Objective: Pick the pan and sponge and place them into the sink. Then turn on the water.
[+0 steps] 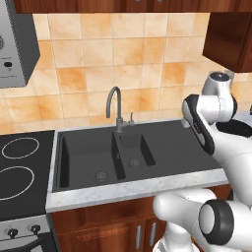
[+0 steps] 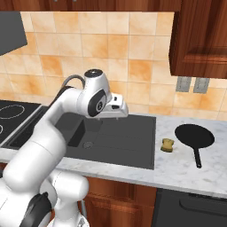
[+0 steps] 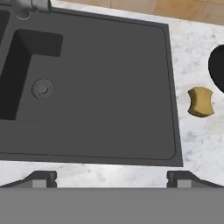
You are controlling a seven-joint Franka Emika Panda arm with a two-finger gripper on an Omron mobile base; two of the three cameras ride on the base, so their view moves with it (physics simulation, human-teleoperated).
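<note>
The dark grey sink (image 2: 128, 137) is set into the marble counter, with its flat drainboard on the right. My gripper (image 2: 118, 114) hangs open above the drainboard, nothing between its fingers (image 3: 43, 178). On the counter right of the sink lies the small yellow-tan sponge (image 2: 167, 145), clear of the gripper. Further right rests the black pan (image 2: 194, 136), its handle pointing toward the counter's front edge. In the hand view the sponge (image 3: 201, 101) lies beside the sink's rim (image 3: 173, 87) and the pan (image 3: 218, 70) is cut by the right edge. No water is in view at the faucet (image 1: 115, 106).
A black stovetop (image 1: 22, 167) lies left of the sink (image 1: 162, 142). Dark wood cabinets (image 2: 199, 40) hang above the pan's end of the counter. Wall outlets (image 2: 192, 84) sit behind the pan. The small basin's drain (image 3: 42, 88) is bare.
</note>
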